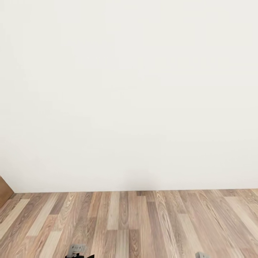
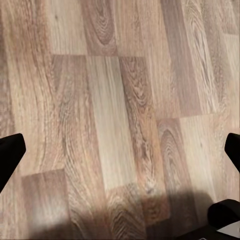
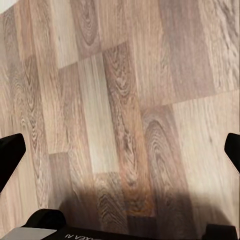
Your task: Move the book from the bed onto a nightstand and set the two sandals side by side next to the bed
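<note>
Head view puts you face to face with a plain white wall point(image 1: 129, 93), which meets the wood-plank floor point(image 1: 143, 222) along a straight line low in the picture. At the far left edge, where wall and floor meet, a sliver of a light-brown wooden panel point(image 1: 4, 191) leans into view; you cannot tell what it belongs to. Small grey and black robot parts point(image 1: 77, 250) poke up at the bottom edge.

Your left gripper point(image 2: 120, 150) hangs over bare planks, its two black fingertips point(image 2: 10, 152) far apart at the sides of the wrist picture, holding nothing. Your right gripper point(image 3: 120, 152) is the same: fingers point(image 3: 10, 155) spread wide, empty, over the floor, with part of the robot's dark base point(image 3: 50, 225) below it.
</note>
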### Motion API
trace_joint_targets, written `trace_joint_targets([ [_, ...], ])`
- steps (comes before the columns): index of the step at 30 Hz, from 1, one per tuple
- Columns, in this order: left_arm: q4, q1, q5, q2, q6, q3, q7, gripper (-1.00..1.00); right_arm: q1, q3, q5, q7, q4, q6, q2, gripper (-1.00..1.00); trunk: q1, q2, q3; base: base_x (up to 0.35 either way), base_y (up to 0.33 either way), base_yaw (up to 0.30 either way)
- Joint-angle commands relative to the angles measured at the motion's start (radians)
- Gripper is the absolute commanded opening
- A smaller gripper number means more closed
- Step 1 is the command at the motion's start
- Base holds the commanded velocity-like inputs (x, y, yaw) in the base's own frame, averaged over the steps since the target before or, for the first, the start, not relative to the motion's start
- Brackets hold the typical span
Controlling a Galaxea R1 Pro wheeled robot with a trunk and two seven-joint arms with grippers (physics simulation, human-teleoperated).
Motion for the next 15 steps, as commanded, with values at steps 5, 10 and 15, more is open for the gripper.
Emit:
trace_joint_targets([
  [5,0.002,-0.001,0.002,0.000,0.000,0.006,-0.006,1.00,0.000,-0.009,0.010,0.005,-0.001,0.002,0.000,1.00,0.001,0.000,-0.001,0.333,0.000,0.000],
  [10,0.002,-0.001,0.002,0.000,0.000,0.006,-0.006,1.00,0.000,-0.009,0.010,0.004,-0.001,0.002,0.000,1.00,0.001,0.000,-0.001,0.333,0.000,0.000],
  [15,0.002,-0.001,0.002,0.000,0.000,0.006,-0.006,1.00,0.000,-0.009,0.010,0.004,-0.001,0.002,0.000,1.00,0.001,0.000,-0.001,0.333,0.000,0.000],
])
